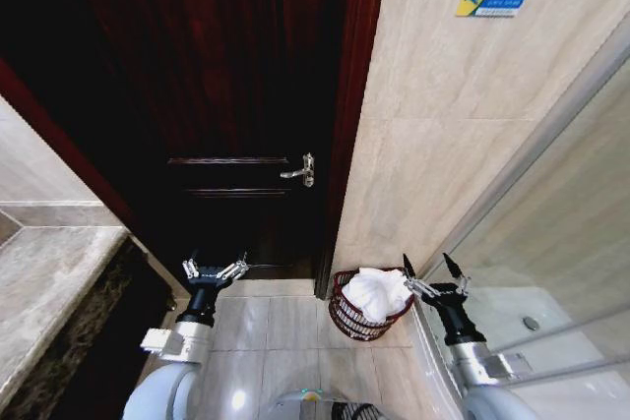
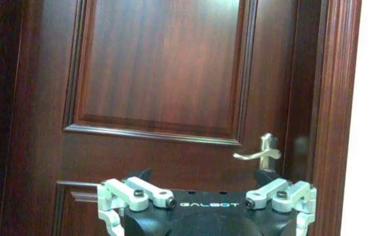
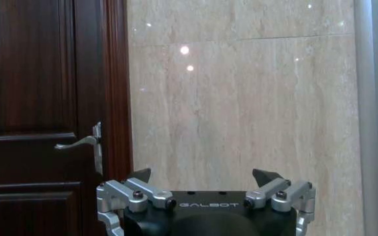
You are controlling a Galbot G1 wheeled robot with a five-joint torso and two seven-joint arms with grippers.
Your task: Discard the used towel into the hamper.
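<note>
Both grippers are spread wide and empty. The towel (image 1: 377, 292) already sits in the hamper (image 1: 346, 317), at nine o'clock beside the right gripper (image 1: 434, 270); the left gripper (image 1: 215, 266) faces the door (image 1: 226, 95). Best withdraw upward, avoiding the rim.

Towel (image 1: 376, 292) in hamper (image 1: 346, 317), right of door (image 1: 226, 95).

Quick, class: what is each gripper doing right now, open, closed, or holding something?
Left gripper: open, empty, facing the door.
Right gripper: open, empty, beside the hamper.
</note>
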